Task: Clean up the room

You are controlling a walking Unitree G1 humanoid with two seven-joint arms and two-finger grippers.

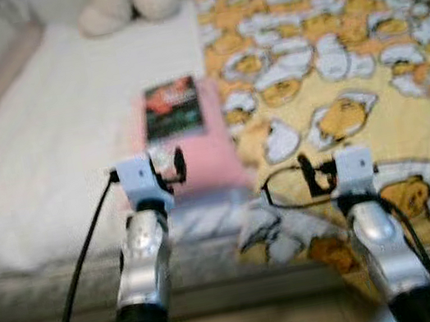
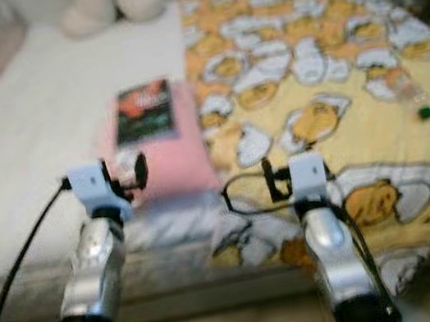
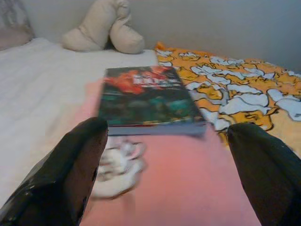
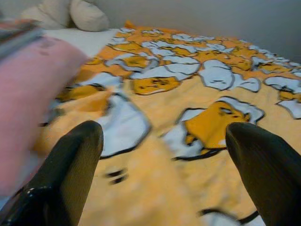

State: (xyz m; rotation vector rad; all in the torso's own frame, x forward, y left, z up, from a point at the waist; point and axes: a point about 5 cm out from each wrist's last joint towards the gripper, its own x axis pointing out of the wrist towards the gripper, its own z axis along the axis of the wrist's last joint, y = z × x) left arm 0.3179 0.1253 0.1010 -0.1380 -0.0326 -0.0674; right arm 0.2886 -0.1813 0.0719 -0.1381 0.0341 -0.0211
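Both spread: left hand (image 3: 164, 183) before blurred-titled book (image 3: 146, 99), right hand (image 4: 164, 174) over blanket (image 4: 188, 94).

Book (image 3: 146, 100) lying just ahead of the left tool (image 3: 164, 165), on the pink pillow (image 3: 188, 183): cover carries a band of lettering across its red upper part, too blurred to read. Nothing legible anywhere else; the yellow blanket (image 4: 188, 94) ahead of the right tool (image 4: 164, 160) bears cartoon figures, no words.
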